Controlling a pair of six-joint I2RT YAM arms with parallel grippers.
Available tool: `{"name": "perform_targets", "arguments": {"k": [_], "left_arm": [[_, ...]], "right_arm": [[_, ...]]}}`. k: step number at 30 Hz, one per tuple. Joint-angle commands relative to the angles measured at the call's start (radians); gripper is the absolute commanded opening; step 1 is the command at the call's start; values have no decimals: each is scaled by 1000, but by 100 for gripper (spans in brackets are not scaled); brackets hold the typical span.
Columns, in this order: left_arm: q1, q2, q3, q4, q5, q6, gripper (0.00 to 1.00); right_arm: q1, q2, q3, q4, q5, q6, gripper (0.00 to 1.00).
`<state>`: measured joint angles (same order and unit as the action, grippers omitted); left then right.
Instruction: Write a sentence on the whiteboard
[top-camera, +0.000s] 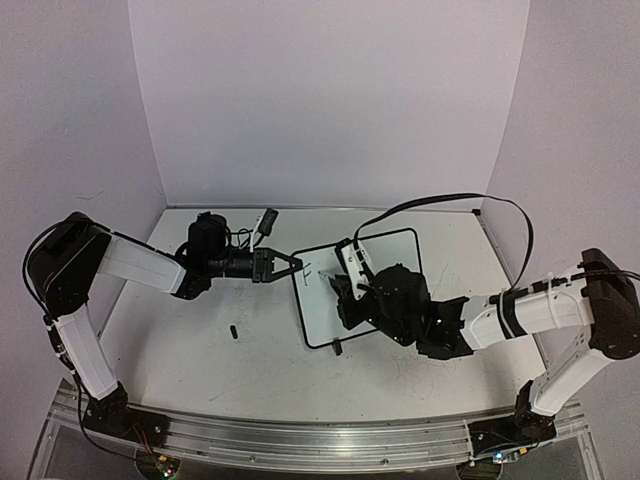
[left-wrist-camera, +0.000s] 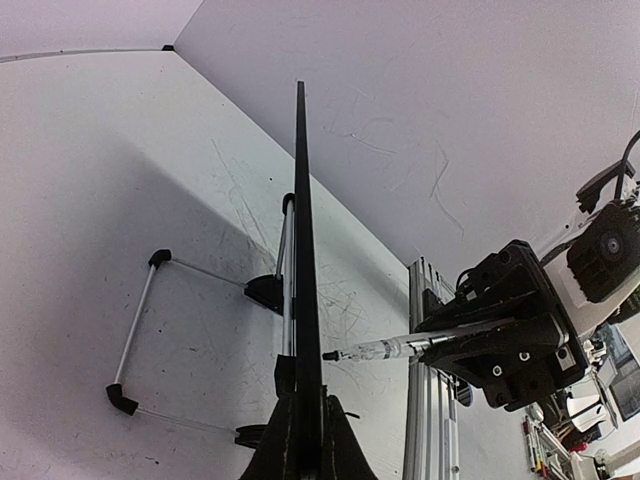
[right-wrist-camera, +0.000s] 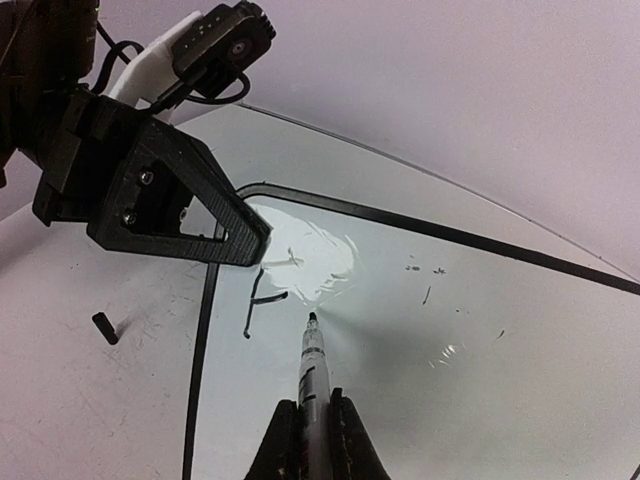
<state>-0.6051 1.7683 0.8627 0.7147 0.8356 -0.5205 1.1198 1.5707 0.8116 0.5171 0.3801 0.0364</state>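
The whiteboard (top-camera: 395, 250) sits mid-table (top-camera: 200, 350), slightly right. The left gripper (top-camera: 290, 265) pinches its left edge. The right gripper (right-wrist-camera: 312, 430) is clamped on a marker (right-wrist-camera: 312, 360), whose tip is just right of the sentence (right-wrist-camera: 262, 290). So far that is one black "F" near the board's far-left corner.

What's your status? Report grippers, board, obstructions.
Left gripper shut on the whiteboard edge. Right gripper shut on the marker, tip at the board. Sentence barely begun: one letter. Nothing in the way; small black piece lies clear on the table.
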Motion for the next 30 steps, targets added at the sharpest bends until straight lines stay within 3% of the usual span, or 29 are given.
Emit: {"name": "perform_targets", "arguments": {"k": [1, 30], "left_arm": [[-23, 4, 23, -36, 49, -28, 0], [-24, -4, 22, -37, 50, -27, 0]], "right_arm": [[1, 13, 45, 40, 19, -2, 0], [1, 53, 64, 12, 57, 8, 0]]}}
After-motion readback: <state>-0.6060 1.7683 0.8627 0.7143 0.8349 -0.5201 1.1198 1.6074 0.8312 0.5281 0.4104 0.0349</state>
